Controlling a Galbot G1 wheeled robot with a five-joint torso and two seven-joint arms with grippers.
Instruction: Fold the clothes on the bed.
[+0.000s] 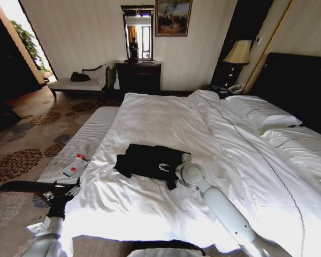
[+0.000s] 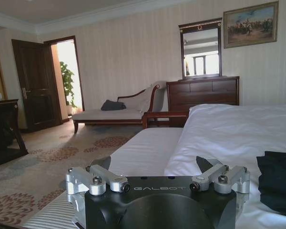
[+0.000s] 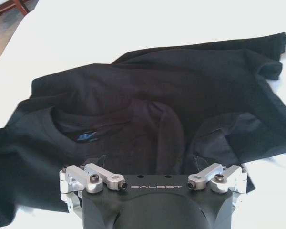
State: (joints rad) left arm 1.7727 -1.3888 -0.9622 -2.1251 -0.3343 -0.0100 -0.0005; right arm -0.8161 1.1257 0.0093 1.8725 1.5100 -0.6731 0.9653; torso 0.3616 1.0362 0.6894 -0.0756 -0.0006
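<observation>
The clothes are one black T-shirt (image 1: 150, 160), lying crumpled near the front middle of the bed (image 1: 166, 118) on its white sheet. My right gripper (image 1: 181, 160) reaches in from the lower right and rests at the shirt's right edge. In the right wrist view the right gripper (image 3: 150, 160) is open, low over the rumpled black fabric (image 3: 157, 95) with the collar just ahead of it. My left gripper (image 1: 64, 191) hangs open beside the bed's front left corner, apart from the shirt. The left wrist view shows the left gripper (image 2: 152, 164) with the shirt's edge (image 2: 279, 181) off to one side.
A pale striped bench (image 1: 80, 144) runs along the bed's left side with a white-and-red bottle (image 1: 75, 165) on it. Pillows (image 1: 262, 112) and the dark headboard (image 1: 299, 80) lie at the right. A chaise (image 1: 80, 80) and dresser (image 1: 138, 75) stand against the far wall. Patterned carpet lies left.
</observation>
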